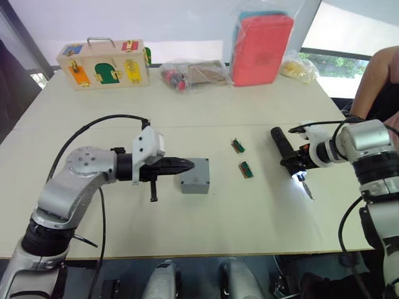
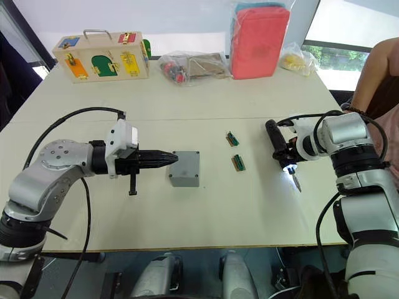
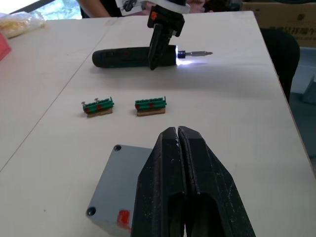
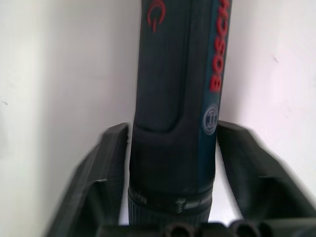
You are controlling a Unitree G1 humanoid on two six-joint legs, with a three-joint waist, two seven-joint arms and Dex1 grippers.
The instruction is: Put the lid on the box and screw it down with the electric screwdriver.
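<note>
Grey lid [image 1: 196,175] seated on the box mid-table, left gripper [image 1: 187,166] pressed together over its near edge, right gripper [image 1: 293,163] half open around the lit electric screwdriver [image 1: 288,151], two green connector blocks [image 1: 242,158] between.

Left arm's tool [image 1: 187,166] pressed closed, level above the tabletop; right arm's tool [image 1: 293,161] half open, wrist bent inward.

Looks like a robotics lab: pale tabletop [image 1: 206,112] holding a wooden latch box [image 1: 103,64], bagged parts [image 1: 193,75], beside bright windows [image 1: 355,31].
</note>
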